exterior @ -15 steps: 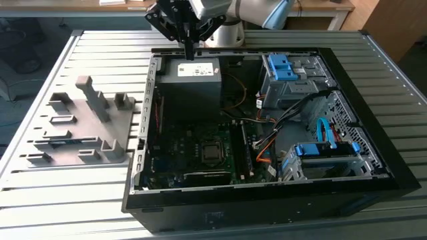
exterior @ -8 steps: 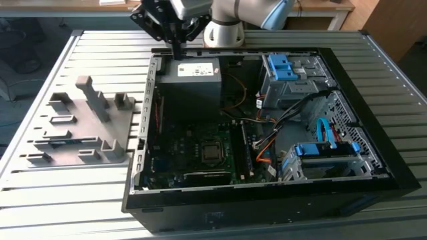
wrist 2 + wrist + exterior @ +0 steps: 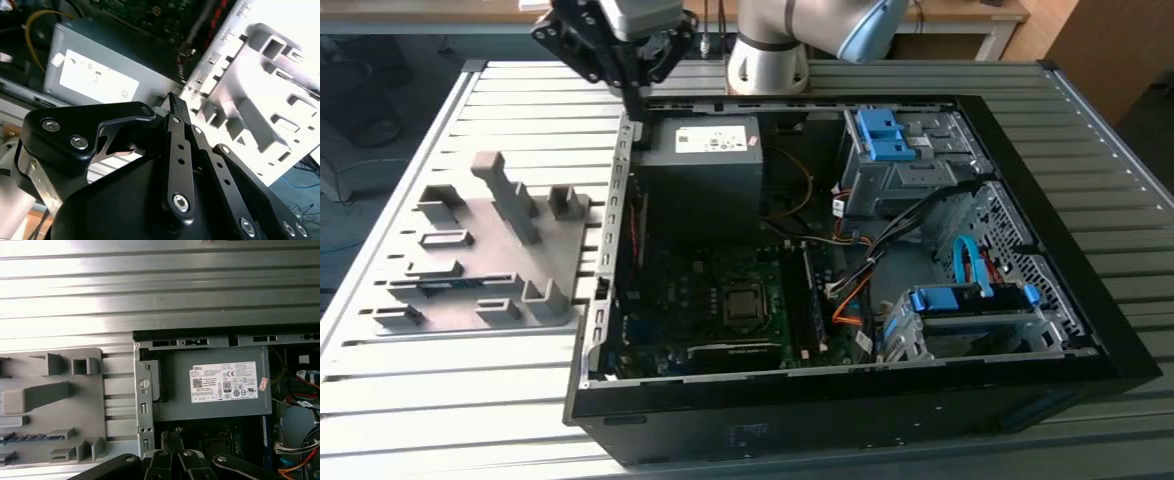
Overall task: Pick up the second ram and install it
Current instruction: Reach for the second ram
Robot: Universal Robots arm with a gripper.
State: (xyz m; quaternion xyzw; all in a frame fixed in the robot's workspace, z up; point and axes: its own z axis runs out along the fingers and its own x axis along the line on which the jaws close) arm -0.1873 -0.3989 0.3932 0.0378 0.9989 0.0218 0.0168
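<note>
Matt grey plastic fixture plate [image 3: 550, 255] on a ribbed metal table [image 3: 454, 385].

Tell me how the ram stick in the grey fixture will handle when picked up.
The second ram looks like a thin flat board, so probably stiff and light, though likely fragile if bent. It sits in a slot of the fixture plate, so it should not roll or slide.

Black gripper [image 3: 172, 100], ribbed silver table [image 3: 454, 400]. There's the pale grey plate [image 3: 554, 255], a dark blue-green memory stick [image 3: 30, 438]. Black case [image 3: 854, 420], grey power supply [image 3: 210, 407] with white label [image 3: 225, 382], bright blue brackets [image 3: 887, 140], orange wires [image 3: 847, 305].
</note>
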